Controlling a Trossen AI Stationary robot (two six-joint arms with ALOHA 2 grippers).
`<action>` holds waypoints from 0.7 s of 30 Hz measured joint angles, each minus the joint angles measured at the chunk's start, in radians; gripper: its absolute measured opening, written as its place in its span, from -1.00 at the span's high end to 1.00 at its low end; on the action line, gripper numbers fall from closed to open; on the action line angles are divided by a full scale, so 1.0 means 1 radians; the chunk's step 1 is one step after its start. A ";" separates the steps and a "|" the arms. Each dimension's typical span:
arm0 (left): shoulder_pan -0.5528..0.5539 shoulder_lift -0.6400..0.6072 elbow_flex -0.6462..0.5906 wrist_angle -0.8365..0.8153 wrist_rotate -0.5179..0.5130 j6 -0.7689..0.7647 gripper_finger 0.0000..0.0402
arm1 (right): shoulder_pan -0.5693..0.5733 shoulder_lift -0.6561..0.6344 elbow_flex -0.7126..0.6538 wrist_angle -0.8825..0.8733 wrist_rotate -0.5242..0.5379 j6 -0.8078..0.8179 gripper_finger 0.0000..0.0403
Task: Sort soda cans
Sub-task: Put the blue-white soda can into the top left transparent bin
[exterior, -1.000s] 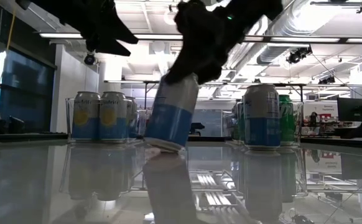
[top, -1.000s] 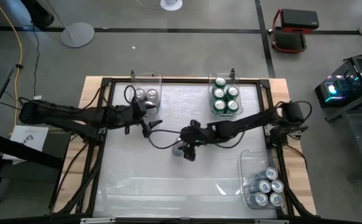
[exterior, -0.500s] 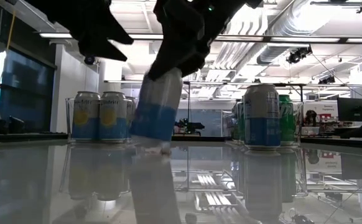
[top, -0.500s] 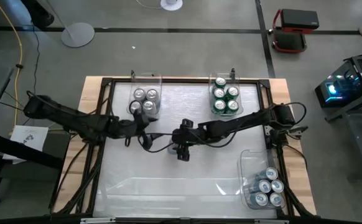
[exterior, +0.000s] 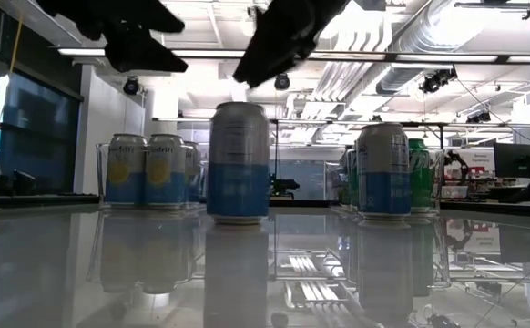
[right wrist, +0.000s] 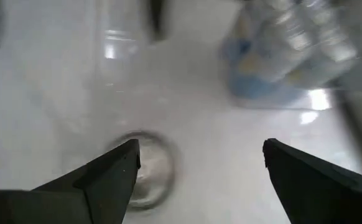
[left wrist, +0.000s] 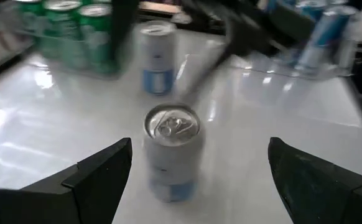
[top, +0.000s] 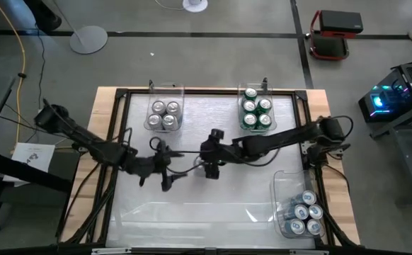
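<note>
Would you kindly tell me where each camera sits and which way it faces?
High: above the table, facing straight down; both arms show, left claw and right claw mid-table.
Low: at tabletop height, facing level across; a can stands centre, claws overhead.
Left wrist: on the left arm, facing past its open fingers at that can.
Right wrist: on the right arm, facing down between its open fingers onto a blurred can top.
Shared: low and left wrist views both show the can upright.

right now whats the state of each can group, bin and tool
blue and silver can: upright, free on the table centre
left tool: open, facing that can
right tool: open above it
far-left bin: four cans
green cans: upright in far bin
near-right bin: holds cans
</note>
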 joint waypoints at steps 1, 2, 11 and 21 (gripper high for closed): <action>-0.015 0.014 0.000 0.024 0.001 -0.010 -0.76 | 0.009 -0.018 0.001 -0.019 0.038 -0.025 -0.63; -0.028 0.029 0.000 0.042 0.004 -0.024 -0.76 | 0.020 -0.036 0.000 -0.043 0.077 -0.046 -0.63; -0.056 0.227 0.000 0.230 -0.018 -0.099 -0.63 | 0.035 -0.117 -0.192 0.002 0.103 -0.007 -0.64; -0.014 0.355 0.006 0.290 -0.185 -0.179 -0.60 | -0.004 -0.097 -0.385 0.348 0.079 0.121 -0.42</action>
